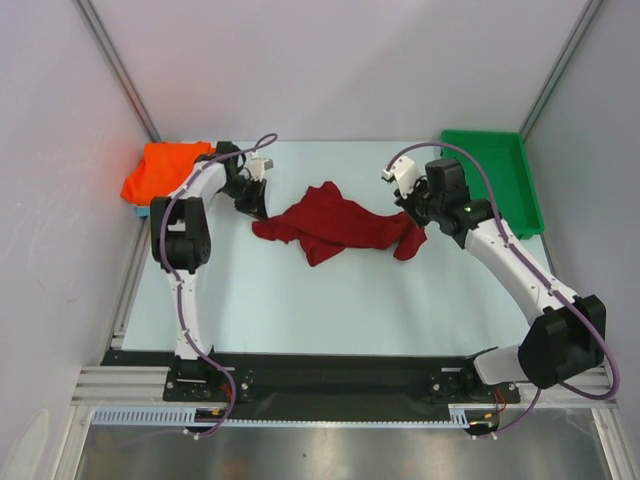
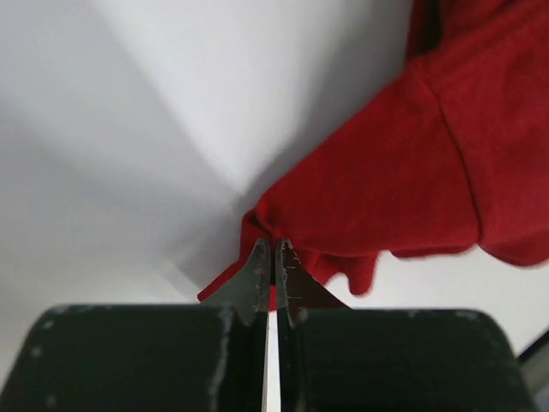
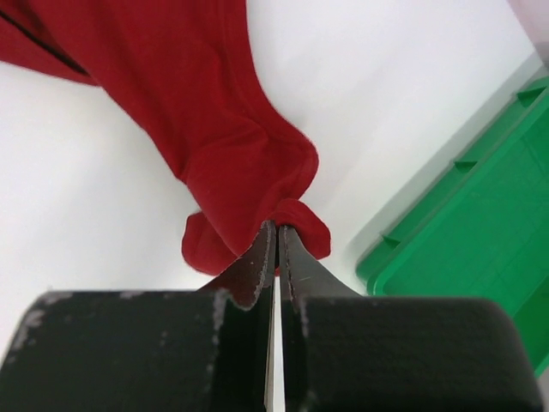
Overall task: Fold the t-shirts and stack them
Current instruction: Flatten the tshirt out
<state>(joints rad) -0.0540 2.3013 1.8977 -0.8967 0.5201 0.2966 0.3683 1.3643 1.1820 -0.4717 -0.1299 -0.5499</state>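
Handling the maroon t-shirt [image 1: 340,228], crumpled mid-table; judging it limp, light, prone to bunching, best taken by corners. Clamping its 9 o'clock end in the left gripper [image 2: 273,247], its 3 o'clock end in the right gripper [image 3: 276,227]. Leaving the orange t-shirt [image 1: 160,172] at 10 o'clock.

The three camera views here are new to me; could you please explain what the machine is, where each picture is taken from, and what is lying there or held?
Two robot arms are bolted at the near edge of a pale table. The wide picture looks down from above and behind them; the two close-ups come from cameras on each wrist. A crumpled dark red cloth t-shirt lies mid-table. The left arm's fingers are shut on one end, the right arm's fingers on the other. A bright orange cloth t-shirt sits far left, and a green plastic tray far right.
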